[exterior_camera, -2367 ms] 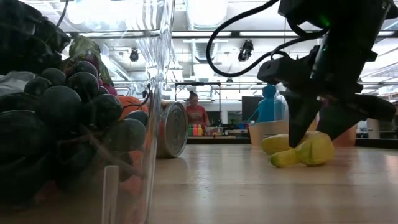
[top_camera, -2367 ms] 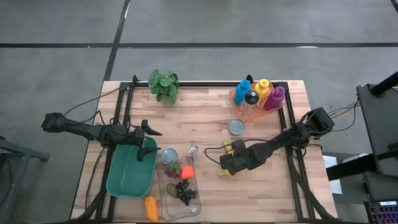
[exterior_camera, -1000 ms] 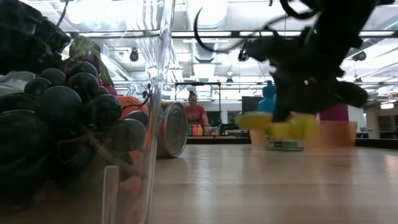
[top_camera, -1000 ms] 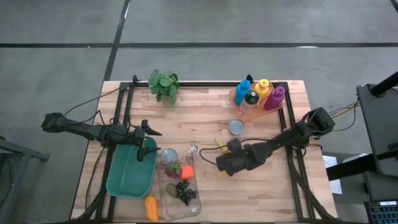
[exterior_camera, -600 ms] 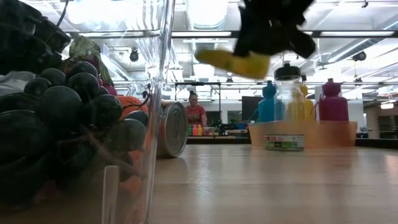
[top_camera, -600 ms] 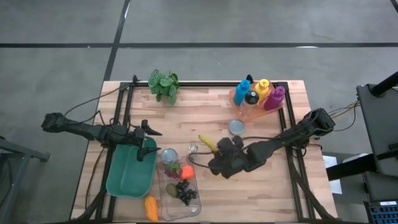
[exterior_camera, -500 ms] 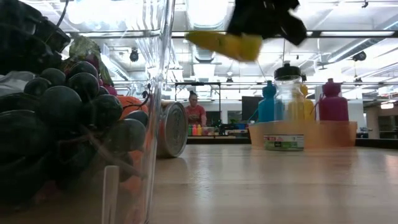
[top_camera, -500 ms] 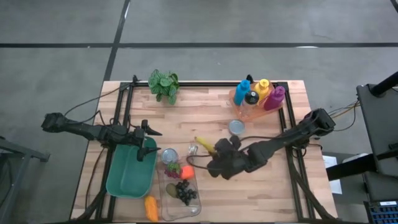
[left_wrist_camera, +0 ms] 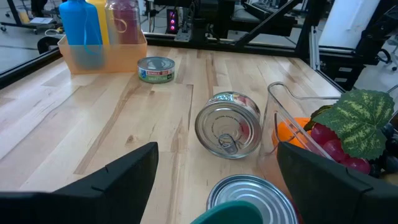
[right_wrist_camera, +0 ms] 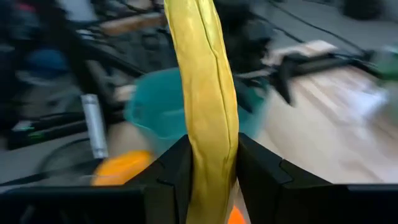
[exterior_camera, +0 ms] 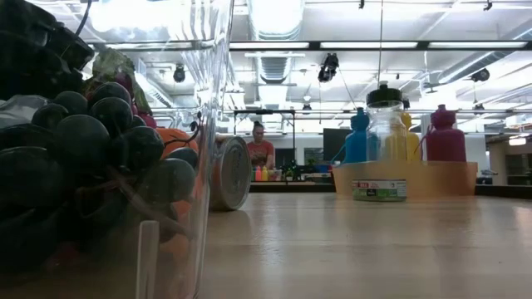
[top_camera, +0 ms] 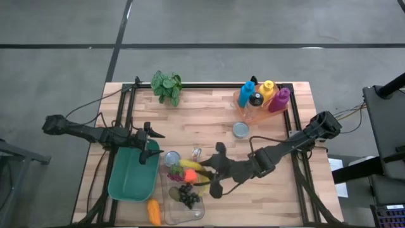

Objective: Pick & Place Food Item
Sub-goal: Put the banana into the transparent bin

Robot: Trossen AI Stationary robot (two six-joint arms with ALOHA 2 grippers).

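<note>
A yellow banana [top_camera: 191, 166] hangs in the air over the far end of the clear container [top_camera: 193, 214], with my right gripper [top_camera: 205, 173] shut on it. In the right wrist view the banana [right_wrist_camera: 202, 74] runs away from the fingers toward the teal bin [right_wrist_camera: 149, 118]. The container holds dark grapes [top_camera: 187, 196], red grapes with a green leaf and an orange piece. My left gripper [top_camera: 149, 143] stands open at the far end of the teal bin [top_camera: 130, 177], touching nothing. The low view shows neither gripper. My right gripper pinches the banana between its two fingers [right_wrist_camera: 261, 171], on the banana's two sides near one end [right_wrist_camera: 211, 158]. The fingers come from the table's right, sloping slightly down. The banana sticks out forward past the fingertips, lifted clear of table and container.
Two cans [top_camera: 172, 158] [top_camera: 196, 153] lie just beyond the container, and a flat tin [top_camera: 240, 130] farther right. An orange tray of bottles [top_camera: 261, 100] stands far right, a plant [top_camera: 166, 86] far left. An orange fruit [top_camera: 154, 212] lies by the near edge.
My right gripper has risen out of the low view and swung toward the table's left and near edge, rolling its wrist. The banana has gone with it, lifted clear of the table, and now hangs over the clear container.
</note>
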